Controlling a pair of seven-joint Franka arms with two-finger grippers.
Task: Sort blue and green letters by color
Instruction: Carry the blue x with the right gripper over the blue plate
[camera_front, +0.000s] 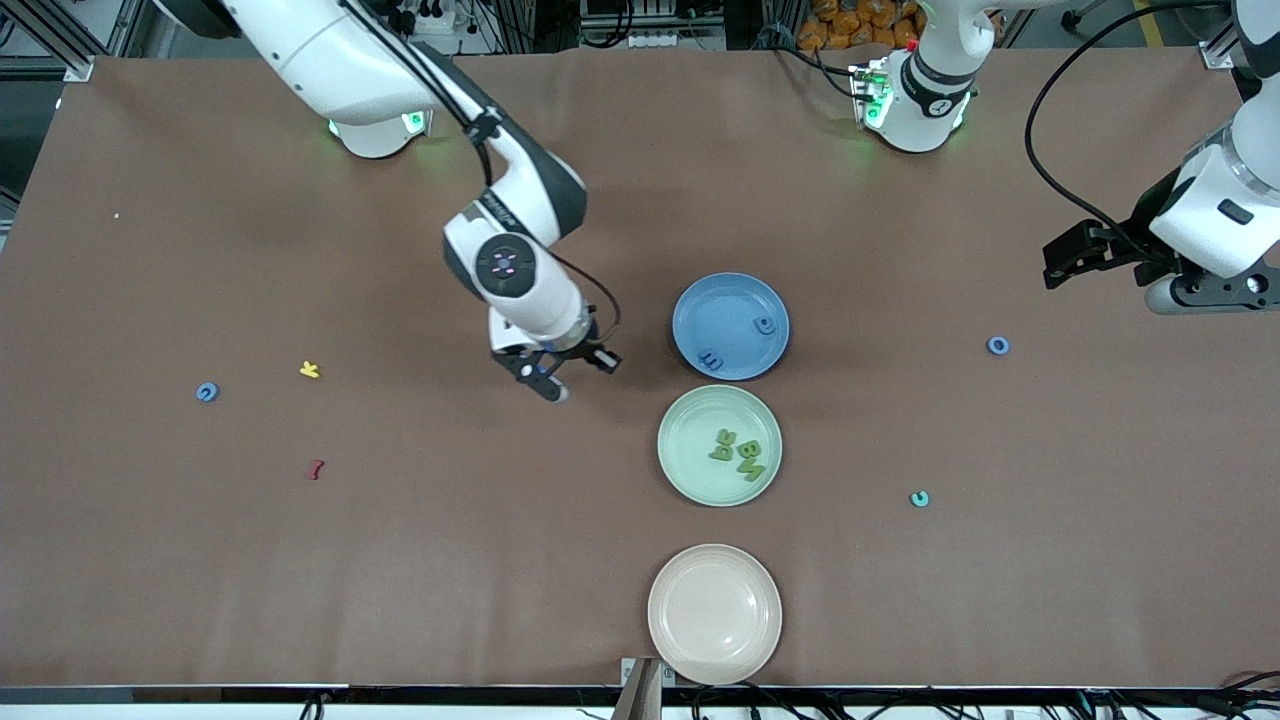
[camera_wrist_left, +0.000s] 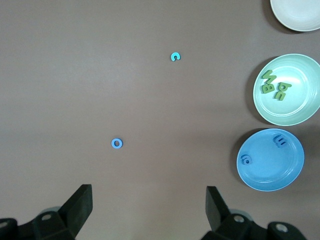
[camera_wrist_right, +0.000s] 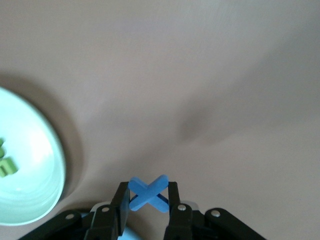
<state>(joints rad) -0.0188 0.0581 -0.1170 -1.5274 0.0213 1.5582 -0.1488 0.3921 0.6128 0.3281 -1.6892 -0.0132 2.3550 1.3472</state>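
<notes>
A blue X (camera_wrist_right: 148, 193) is pinched between the fingers of the right gripper (camera_front: 556, 377), which hangs over bare table at about nine o'clock from the blue plate (camera_front: 731, 326); that plate holds two blue letters (camera_front: 738, 341). The green plate (camera_front: 719, 445), at six o'clock from the blue one, carries the green letters (camera_front: 739, 453). The left gripper (camera_wrist_left: 148, 207) waits spread wide above the table's left-arm end, over a loose blue ring letter (camera_wrist_left: 117, 143).
</notes>
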